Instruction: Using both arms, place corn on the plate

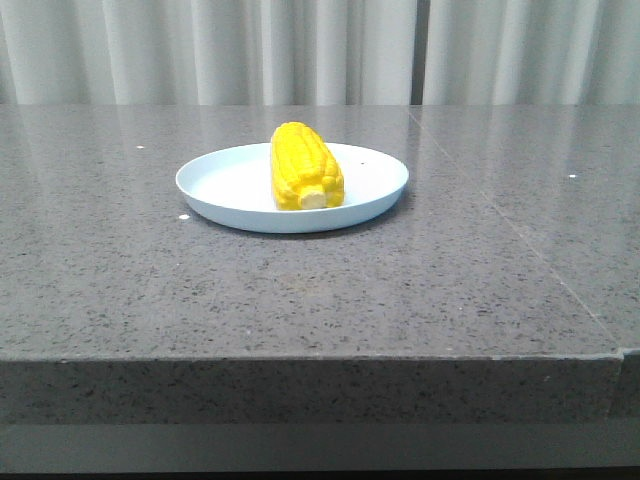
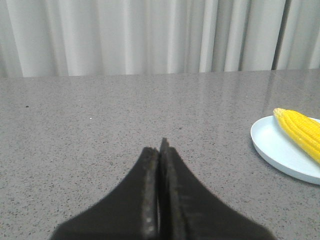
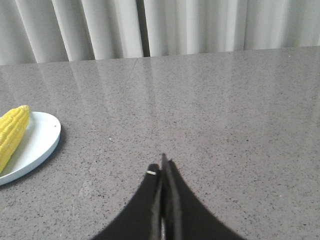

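The yellow corn [image 1: 304,165] lies on the pale blue-white plate [image 1: 220,185] in the middle of the table, its cream stub end toward the front. No gripper shows in the front view. In the left wrist view my left gripper [image 2: 161,147] is shut and empty, well apart from the plate [image 2: 272,147] and the corn [image 2: 300,131]. In the right wrist view my right gripper [image 3: 163,164] is shut and empty, well apart from the plate [image 3: 42,142] and the corn [image 3: 11,135].
The plate stands on a grey speckled stone table [image 1: 300,300] with a front edge [image 1: 300,358] and a seam [image 1: 500,215] on the right. Pale curtains [image 1: 300,50] hang behind the table.
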